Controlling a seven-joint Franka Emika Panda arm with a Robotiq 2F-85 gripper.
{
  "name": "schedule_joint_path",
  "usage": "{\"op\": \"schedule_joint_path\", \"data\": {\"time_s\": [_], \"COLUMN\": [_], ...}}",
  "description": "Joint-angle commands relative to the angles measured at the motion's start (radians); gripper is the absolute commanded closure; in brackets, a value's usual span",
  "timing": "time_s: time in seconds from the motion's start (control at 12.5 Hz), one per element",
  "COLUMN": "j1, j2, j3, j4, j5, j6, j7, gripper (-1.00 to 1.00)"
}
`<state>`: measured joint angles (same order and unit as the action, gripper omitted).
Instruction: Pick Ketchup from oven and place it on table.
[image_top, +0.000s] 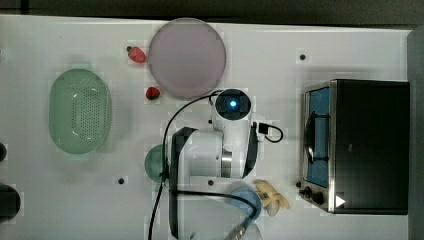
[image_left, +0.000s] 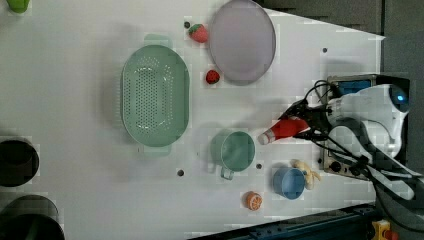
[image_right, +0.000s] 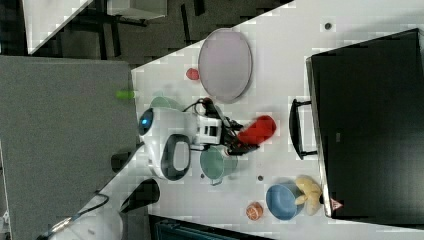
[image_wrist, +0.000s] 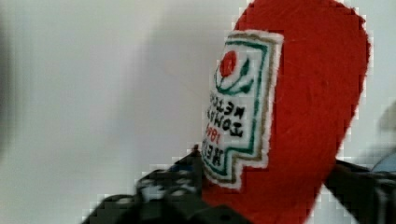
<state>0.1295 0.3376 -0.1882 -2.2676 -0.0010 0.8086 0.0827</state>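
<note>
the white table (image_top: 60, 200) carries an oven (image_top: 370, 145), green colander (image_top: 80, 117), pink plate (image_top: 187, 57) and two strawberries (image_top: 137, 55).

The top view looks straight down on the table (image_top: 60, 200) from well above. The left and right views look down from opposite sides and share the oven (image_left: 350, 87). The wrist view sits close against the ketchup (image_wrist: 299, 116).

White arm (image_top: 220, 150) bent over mid-scene, dark fingers (image_wrist: 173, 186) either side of a red body.
</note>
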Motion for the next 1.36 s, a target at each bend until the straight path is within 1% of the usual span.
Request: {"op": "schedule_joint_path", "data": {"time_s": [0.08,0.24,0.4,0.56,0.72,0.88,1.12,1.36], "j1": [0.028,0.029,0.029,0.029,0.029,0.03,0.029,0.029], "j2": [0.002,-0.043,-0.138,-0.248,-0.339,-0.398,-0.428,-0.43], "j3": [0.01,0.01,0.009,0.009,0.012,0.021,0.021,0.021], "j4": [0.009,0.017,0.043,0.101,0.184,0.305,0.487,0.587], "j5": [0.005,0.005,0.005,0.003,0.003,-0.001,-0.01,-0.01], "j6": [0.065,0.059,0.029,-0.057,-0.202,-0.351,-0.558,-0.743], "j7": [0.003,0.025,0.06,0.068,0.071,0.081,0.079,0.079], "gripper": [-1.0,-1.0,-1.0,-1.0,-1.0,-1.0,-1.0,-1.0]}}
